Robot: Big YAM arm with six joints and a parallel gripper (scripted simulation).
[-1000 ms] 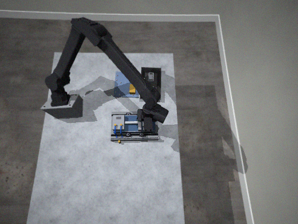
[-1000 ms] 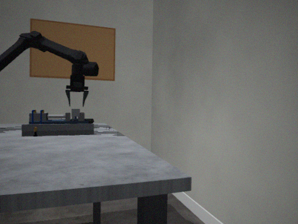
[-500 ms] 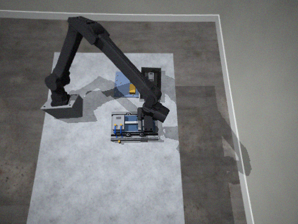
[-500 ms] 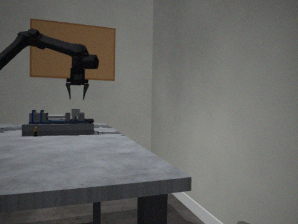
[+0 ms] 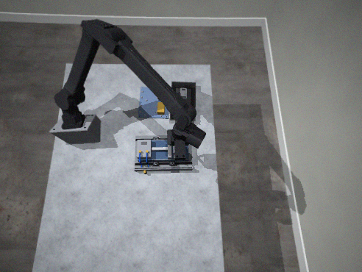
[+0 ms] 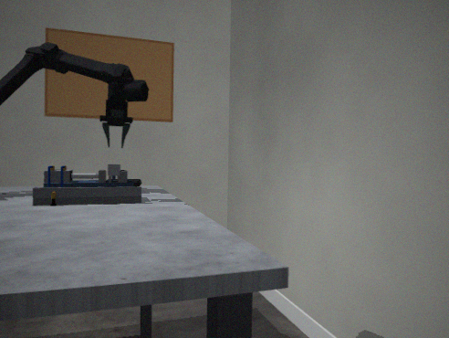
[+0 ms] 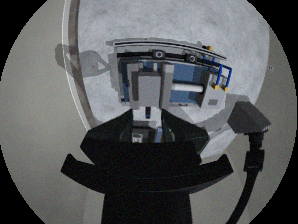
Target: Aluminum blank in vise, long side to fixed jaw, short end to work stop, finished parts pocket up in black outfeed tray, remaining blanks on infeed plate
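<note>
The pincer (image 5: 179, 158) (image 6: 115, 147) (image 7: 147, 112), part-open and gripping nothing, hangs directly above the gray block (image 6: 114, 170) (image 7: 149, 89).

pincer (image 5: 179, 148) (image 6: 115, 147) (image 7: 147, 112): higher above gray block (image 6: 114, 170) (image 7: 149, 90) | fingers (image 6: 107, 134): closer together
</note>
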